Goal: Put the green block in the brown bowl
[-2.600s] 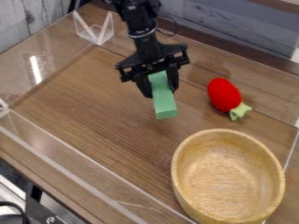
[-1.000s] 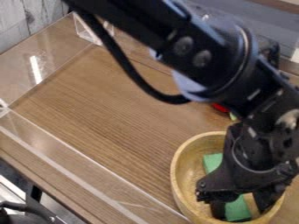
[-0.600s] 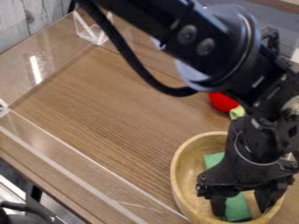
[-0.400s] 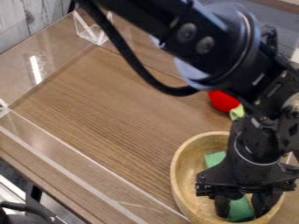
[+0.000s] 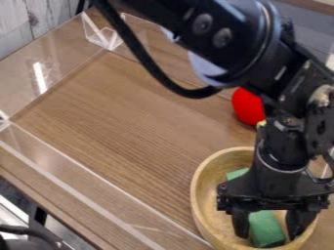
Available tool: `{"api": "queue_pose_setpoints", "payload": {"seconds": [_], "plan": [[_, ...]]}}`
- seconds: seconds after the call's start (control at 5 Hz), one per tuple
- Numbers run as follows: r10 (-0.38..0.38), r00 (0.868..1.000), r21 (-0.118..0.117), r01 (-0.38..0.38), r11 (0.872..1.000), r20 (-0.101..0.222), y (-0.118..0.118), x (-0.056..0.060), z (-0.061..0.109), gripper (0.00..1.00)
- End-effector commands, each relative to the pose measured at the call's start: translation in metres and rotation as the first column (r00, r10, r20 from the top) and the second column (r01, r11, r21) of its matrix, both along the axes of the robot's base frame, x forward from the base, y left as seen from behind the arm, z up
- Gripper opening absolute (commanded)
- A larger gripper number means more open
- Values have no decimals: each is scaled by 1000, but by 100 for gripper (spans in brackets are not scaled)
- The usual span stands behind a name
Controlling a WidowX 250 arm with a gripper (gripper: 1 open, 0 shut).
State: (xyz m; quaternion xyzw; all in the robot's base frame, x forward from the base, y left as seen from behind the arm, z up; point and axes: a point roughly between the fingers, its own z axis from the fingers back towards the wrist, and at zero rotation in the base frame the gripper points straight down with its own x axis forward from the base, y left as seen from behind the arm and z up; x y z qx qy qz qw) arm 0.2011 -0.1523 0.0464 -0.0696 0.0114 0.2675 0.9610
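Lying inside the brown bowl (image 5: 206, 191), a light-tan wooden round: the green block (image 5: 265, 228), partly hidden, resting on the floor.

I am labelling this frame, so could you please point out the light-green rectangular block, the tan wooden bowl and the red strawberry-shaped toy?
light-green rectangular block (image 5: 267, 230), camera view, lower face between the fingers.
tan wooden bowl (image 5: 204, 189), camera view, left rim.
red strawberry-shaped toy (image 5: 247, 103), camera view, visible red body.
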Motion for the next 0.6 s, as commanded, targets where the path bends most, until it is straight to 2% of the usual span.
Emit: {"api": "queue_pose_setpoints", "payload": {"seconds": [0.0, 0.2, 0.4], "plan": [[88, 995, -48, -86, 995, 39, 3, 9, 15, 100], [179, 983, -55, -178, 983, 28, 12, 7, 17, 100], [175, 984, -52, -174, 983, 19, 19, -2, 23, 100]]}}
